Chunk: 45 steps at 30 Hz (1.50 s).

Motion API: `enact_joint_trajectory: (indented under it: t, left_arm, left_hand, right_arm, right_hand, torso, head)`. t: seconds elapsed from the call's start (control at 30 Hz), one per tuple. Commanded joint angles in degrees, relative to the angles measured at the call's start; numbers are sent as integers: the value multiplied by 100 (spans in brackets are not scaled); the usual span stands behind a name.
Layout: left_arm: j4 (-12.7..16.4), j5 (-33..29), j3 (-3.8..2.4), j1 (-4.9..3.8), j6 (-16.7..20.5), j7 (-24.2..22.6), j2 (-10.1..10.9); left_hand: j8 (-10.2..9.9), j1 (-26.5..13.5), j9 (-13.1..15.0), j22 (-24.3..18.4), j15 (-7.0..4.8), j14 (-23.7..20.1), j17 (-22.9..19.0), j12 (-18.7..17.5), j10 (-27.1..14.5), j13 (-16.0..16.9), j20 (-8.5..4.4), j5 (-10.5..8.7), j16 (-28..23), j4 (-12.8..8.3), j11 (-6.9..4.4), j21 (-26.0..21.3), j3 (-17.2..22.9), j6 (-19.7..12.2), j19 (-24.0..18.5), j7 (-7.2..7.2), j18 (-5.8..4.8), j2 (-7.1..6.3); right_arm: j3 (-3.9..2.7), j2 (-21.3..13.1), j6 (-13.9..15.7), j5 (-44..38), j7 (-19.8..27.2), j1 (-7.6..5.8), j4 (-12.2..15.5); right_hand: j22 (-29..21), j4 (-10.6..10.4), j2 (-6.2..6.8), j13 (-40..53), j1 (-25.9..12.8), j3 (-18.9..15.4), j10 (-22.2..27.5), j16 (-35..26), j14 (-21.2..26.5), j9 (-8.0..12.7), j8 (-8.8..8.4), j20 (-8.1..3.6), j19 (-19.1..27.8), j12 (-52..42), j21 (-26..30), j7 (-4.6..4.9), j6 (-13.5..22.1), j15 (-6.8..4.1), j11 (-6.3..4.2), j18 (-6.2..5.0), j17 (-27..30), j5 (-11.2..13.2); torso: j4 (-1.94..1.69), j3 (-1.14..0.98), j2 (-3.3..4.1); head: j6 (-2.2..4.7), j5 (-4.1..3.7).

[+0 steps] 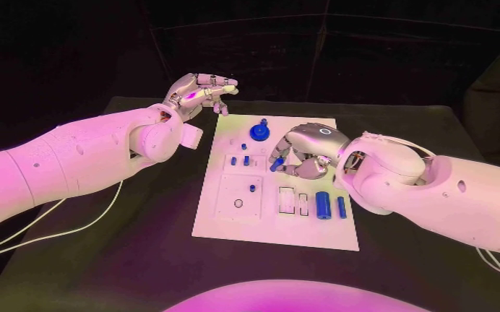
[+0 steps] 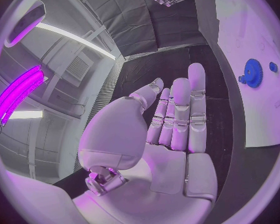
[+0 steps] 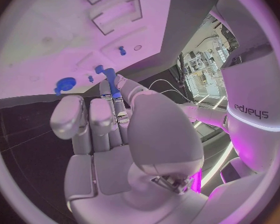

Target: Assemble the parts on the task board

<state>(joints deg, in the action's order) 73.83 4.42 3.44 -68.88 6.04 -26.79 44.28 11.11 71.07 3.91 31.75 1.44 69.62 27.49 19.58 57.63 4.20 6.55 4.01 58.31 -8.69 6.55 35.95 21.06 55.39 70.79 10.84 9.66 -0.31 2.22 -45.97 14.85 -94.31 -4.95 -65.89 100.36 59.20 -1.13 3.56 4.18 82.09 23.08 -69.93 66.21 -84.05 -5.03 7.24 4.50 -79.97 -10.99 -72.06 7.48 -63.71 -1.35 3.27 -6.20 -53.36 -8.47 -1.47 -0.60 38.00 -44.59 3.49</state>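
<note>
The white task board (image 1: 313,236) lies in the middle of the black table. My right hand (image 1: 304,151) hovers over the board's middle and pinches a small blue peg (image 1: 277,165) at its fingertips; the right wrist view shows that blue peg (image 3: 111,84) between the fingers. A blue gear (image 1: 259,133) stands at the board's far end, and it is also the blue gear (image 2: 253,73) in the left wrist view. My left hand (image 1: 198,94) is raised off the board's far left corner, and the left hand (image 2: 177,119) has partly curled fingers close together with nothing in them.
Two small blue pegs (image 1: 240,160) stand in the board left of my right hand. Two blue cylinders (image 1: 332,205) and empty black-outlined rectangles lie near the board's front right. A white cable (image 1: 63,229) trails over the table's left side.
</note>
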Motion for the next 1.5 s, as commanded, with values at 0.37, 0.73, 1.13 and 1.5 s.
enact_joint_trajectory:
  t: [0.37, 0.73, 1.13, 1.5]
  left_arm:
    - [-37, -14, -4, -10, -87, -33, -141]
    - [-93, -14, -4, -12, -93, -36, -230]
    - [-109, -14, -4, -12, -94, -38, -238]
    - [-125, -14, -4, -12, -103, -36, -249]
  left_hand:
    - [27, 50, 7, -7, -1, -47, -6, 35, -28, 4, 40, 28, 11, -27, 6, -39, 0, -25, -11, 4, 79, 2]
    - [36, 59, 7, -11, -1, -52, -12, 50, -37, 4, 40, 29, 14, -31, 5, -44, 2, -29, -12, 3, 79, 13]
    - [36, 59, 7, -11, -1, -52, -12, 50, -37, 4, 40, 29, 14, -31, 5, -44, 2, -29, -12, 3, 79, 13]
    - [36, 59, 7, -11, -1, -52, -12, 50, -37, 4, 40, 29, 14, -31, 5, -44, 2, -29, -12, 3, 79, 13]
  right_arm:
    - [15, 976, -280, -100, 229, 164, -464]
    - [28, 1331, -729, -336, 153, 436, -784]
    - [37, 1457, -957, -552, 83, 502, -912]
    - [53, 1524, -1064, -600, 82, 536, -931]
  right_hand:
    - [-28, 9, 57, -7, -27, 62, 4, 13, -85, 8, -59, 4, 22, 73, -8, 43, 24, -7, 24, 45, 19, -50]
    - [-40, 49, 88, -8, -23, 88, 19, 22, -76, 18, -82, 11, 41, 120, -1, 51, 46, 2, 35, 42, 18, -78]
    - [-30, 61, 90, -7, -22, 99, 15, 26, -74, 18, -83, 14, 42, 130, -8, 52, 42, 3, 36, 43, 15, -100]
    - [-33, 66, 95, -6, -24, 102, 11, 24, -72, 18, -84, 15, 45, 135, -6, 52, 39, 4, 36, 42, 20, -109]
  torso:
    - [-1, 8, 6]
    - [-13, -8, 5]
    - [10, -7, 7]
    - [3, -7, 6]
  head:
    - [-49, 148]
    - [-123, 254]
    - [-139, 295]
    - [-144, 293]
